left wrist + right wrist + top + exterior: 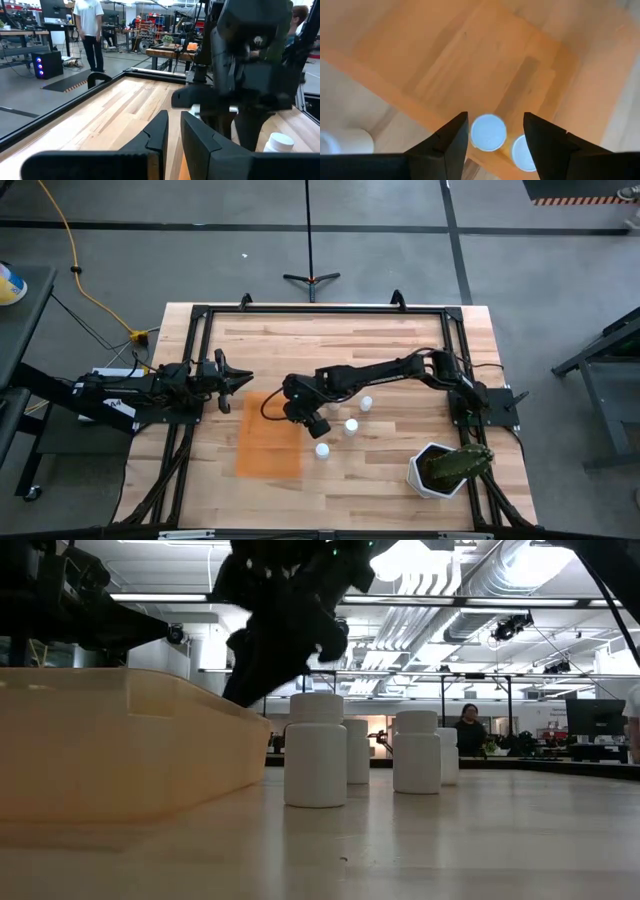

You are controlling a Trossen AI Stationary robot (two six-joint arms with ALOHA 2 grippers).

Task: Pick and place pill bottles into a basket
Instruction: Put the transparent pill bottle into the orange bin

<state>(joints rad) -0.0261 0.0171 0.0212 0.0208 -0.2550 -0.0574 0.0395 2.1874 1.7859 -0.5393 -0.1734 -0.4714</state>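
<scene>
The orange tray (262, 448) lies on the table left of centre; its wall fills the left of the low view (110, 750). My right gripper (495, 137) is open over the tray's right edge (300, 408). Below it, two white pill bottles (488, 132) (520, 154) stand inside the tray by its wall, the first one in line between the fingers. Several more bottles stand on the table right of the tray (351, 426) (316, 750). My left gripper (238, 379) hovers at the tray's far left corner, its fingers a narrow gap apart (174, 135).
A white pot with a green plant (440, 470) stands at the table's near right corner. A black frame (200, 315) runs around the tabletop. One bottle (342, 142) stands just outside the tray wall. People show in the room beyond the table (90, 25).
</scene>
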